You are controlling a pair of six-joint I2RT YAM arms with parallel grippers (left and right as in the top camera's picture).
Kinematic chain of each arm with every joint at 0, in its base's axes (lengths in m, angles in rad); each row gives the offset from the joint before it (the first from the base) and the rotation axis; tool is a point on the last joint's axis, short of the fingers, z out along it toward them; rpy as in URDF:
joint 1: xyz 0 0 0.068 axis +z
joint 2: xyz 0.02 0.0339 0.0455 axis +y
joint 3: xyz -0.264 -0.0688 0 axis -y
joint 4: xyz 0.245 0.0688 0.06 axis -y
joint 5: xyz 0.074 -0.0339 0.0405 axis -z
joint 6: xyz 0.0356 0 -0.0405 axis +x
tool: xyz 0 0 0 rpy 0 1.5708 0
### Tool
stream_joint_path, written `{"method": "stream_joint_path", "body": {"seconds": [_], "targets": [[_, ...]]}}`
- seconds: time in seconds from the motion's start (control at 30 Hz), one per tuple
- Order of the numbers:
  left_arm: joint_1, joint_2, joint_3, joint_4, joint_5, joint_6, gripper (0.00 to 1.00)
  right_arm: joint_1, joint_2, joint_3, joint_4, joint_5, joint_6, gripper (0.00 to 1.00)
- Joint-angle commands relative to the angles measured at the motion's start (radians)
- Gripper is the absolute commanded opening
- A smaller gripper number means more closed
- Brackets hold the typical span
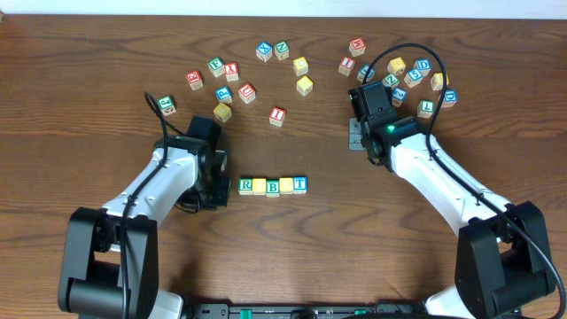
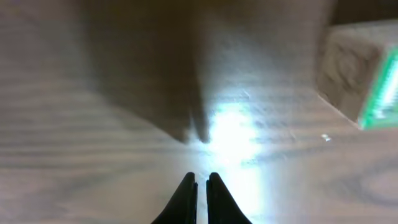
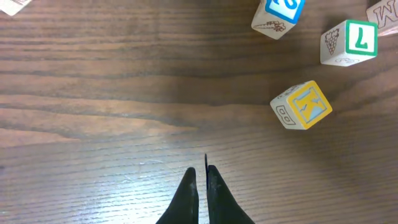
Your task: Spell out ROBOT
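Note:
A row of letter blocks lies mid-table: R (image 1: 246,185), a yellow block (image 1: 260,185), B (image 1: 273,186), another yellow block (image 1: 286,184) and T (image 1: 299,183). I cannot read the letters on the yellow blocks. My left gripper (image 1: 218,190) is shut and empty, low over the table just left of the R block, whose green-edged corner shows in the left wrist view (image 2: 360,74) beyond the fingers (image 2: 202,180). My right gripper (image 1: 356,136) is shut and empty, above bare wood near the right-hand block pile; its fingers (image 3: 202,172) are apart from every block.
Loose letter blocks are scattered along the back, with a group at back left (image 1: 221,93) and a pile at back right (image 1: 412,75). In the right wrist view a yellow K block (image 3: 301,104), a green L block (image 3: 351,40) and a blue-lettered block (image 3: 278,12) lie ahead to the right.

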Motion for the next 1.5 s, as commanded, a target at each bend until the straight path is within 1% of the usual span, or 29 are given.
{"method": "stream_joint_path", "body": {"seconds": [0.0, 0.03, 0.13, 0.23, 0.4, 0.53, 0.7, 0.97, 1.17, 1.47], "targets": [[-0.010, 0.003, -0.003, -0.013, 0.161, 0.025, 0.08, -0.007, -0.023, 0.018, 0.010, -0.002, -0.012, 0.02], [-0.021, 0.003, -0.003, -0.009, 0.208, 0.036, 0.08, -0.007, -0.023, 0.018, 0.013, -0.001, -0.012, 0.02], [-0.066, 0.003, -0.003, 0.003, 0.268, 0.035, 0.08, -0.007, -0.023, 0.018, 0.021, -0.002, -0.022, 0.02], [-0.141, 0.003, -0.003, 0.005, 0.272, 0.026, 0.08, -0.007, -0.023, 0.018, 0.030, 0.002, -0.035, 0.02], [-0.268, 0.003, -0.003, 0.030, 0.271, -0.026, 0.08, -0.010, -0.023, 0.018, 0.037, 0.007, -0.058, 0.03], [-0.316, 0.002, -0.003, 0.048, 0.263, -0.077, 0.08, -0.023, -0.023, 0.018, 0.037, 0.006, -0.061, 0.04], [-0.324, -0.008, -0.003, 0.077, 0.263, -0.082, 0.08, -0.043, -0.023, 0.018, 0.037, 0.006, -0.061, 0.04], [-0.324, -0.019, -0.003, 0.190, 0.263, -0.082, 0.08, -0.055, -0.023, 0.018, 0.037, 0.002, -0.065, 0.05], [-0.324, -0.019, -0.003, 0.193, 0.202, -0.093, 0.08, -0.055, -0.023, 0.018, 0.040, 0.002, -0.065, 0.04], [-0.324, -0.019, -0.003, 0.193, 0.158, -0.097, 0.08, -0.055, -0.023, 0.018, 0.043, 0.002, -0.065, 0.04]]}}
